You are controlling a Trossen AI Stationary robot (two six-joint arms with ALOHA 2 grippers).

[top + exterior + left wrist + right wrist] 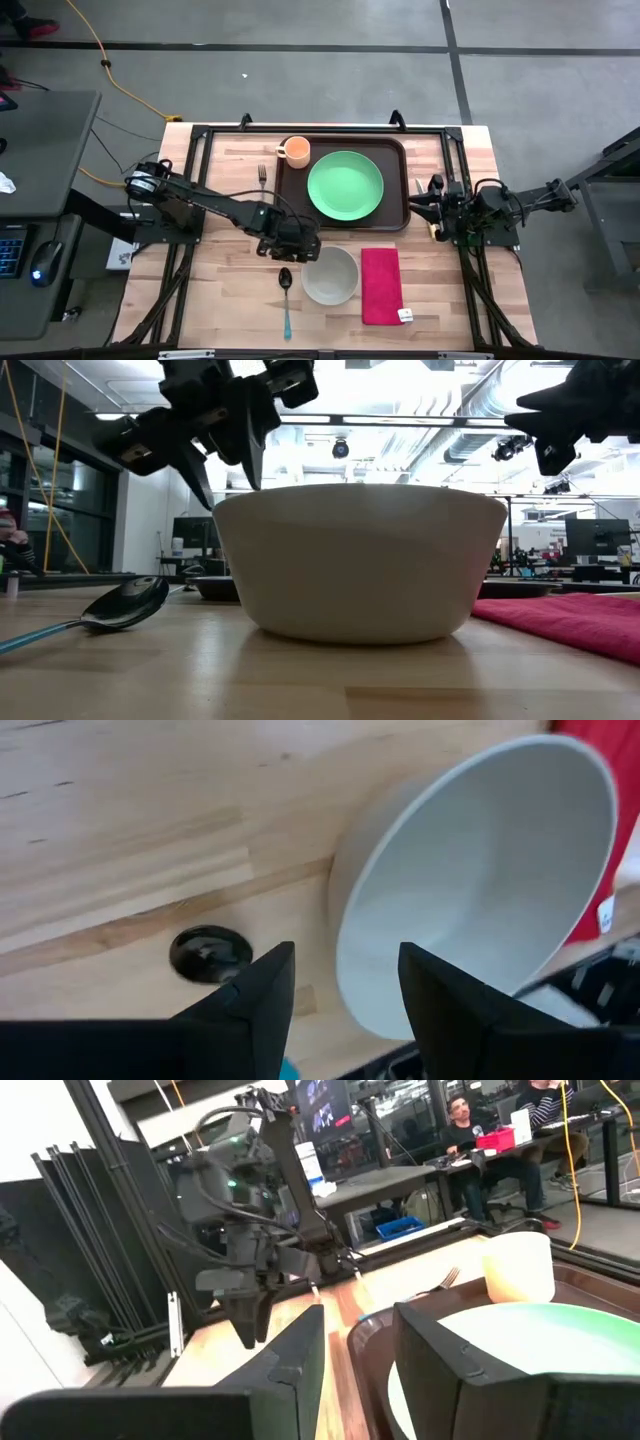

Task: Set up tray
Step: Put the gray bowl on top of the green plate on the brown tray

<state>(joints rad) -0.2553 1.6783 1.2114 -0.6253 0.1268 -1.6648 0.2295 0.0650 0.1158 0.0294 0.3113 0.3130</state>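
Nearest the front edge of the table (230, 300): a blue-handled spoon (286, 296), a white bowl (330, 275) and a red cloth (380, 285), side by side, none yet on the tray. Just above and beside the bowl's left rim, left gripper (292, 245), fingers part-open and empty, pointed down at the wood between spoon and bowl; same gap seen past the fingertips (270, 982) in the wrist view, bowl rim touching nothing. Beyond that, toward the far edge, the dark brown tray (296, 182), long axis running left to right across the table, already carrying a green plate (345, 184) and an orange cup (295, 151); a fork (262, 175) on bare wood just beside its left end. At the tray's right short end, right gripper (420, 197), part-open, holding nothing, well above the rim. Likely hinge of the next move: bowl directly under the left arm, tray straight ahead of it, away from the front edge — left arm the nearer for the bowl, right arm nearer the cloth.
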